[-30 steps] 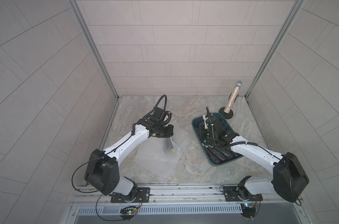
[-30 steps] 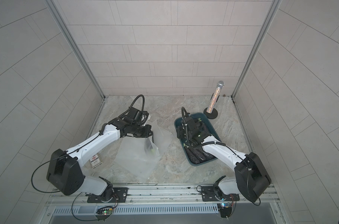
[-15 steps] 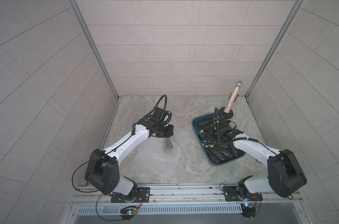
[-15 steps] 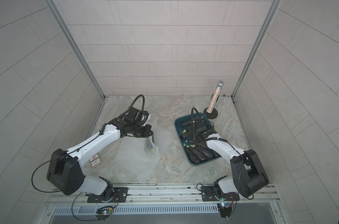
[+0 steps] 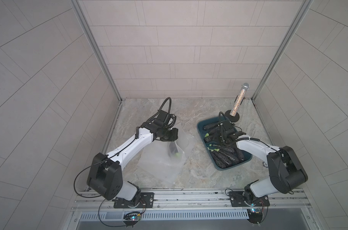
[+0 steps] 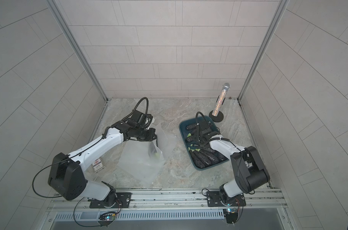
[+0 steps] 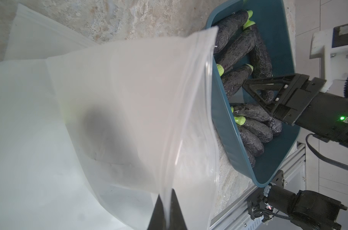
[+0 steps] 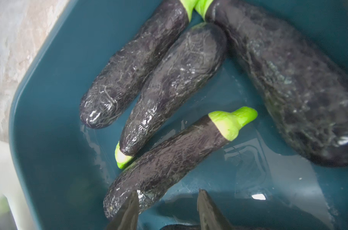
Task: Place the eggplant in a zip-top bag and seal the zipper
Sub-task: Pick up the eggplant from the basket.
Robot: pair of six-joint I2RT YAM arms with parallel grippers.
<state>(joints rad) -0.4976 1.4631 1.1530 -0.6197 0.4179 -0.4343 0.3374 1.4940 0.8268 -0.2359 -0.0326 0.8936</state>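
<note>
Left hand clamps the zip-top bag by its rim, one eggplant inside (dim through the plastic). Right hand, jaws apart, hovers over eggplants in the teal tray near the right edge of the surface.

The eggplant inside the zip-top bag showed only as a dark blur through plastic. The right gripper had its fingers cut off at the frame edge. Print on the card was too small to read
</note>
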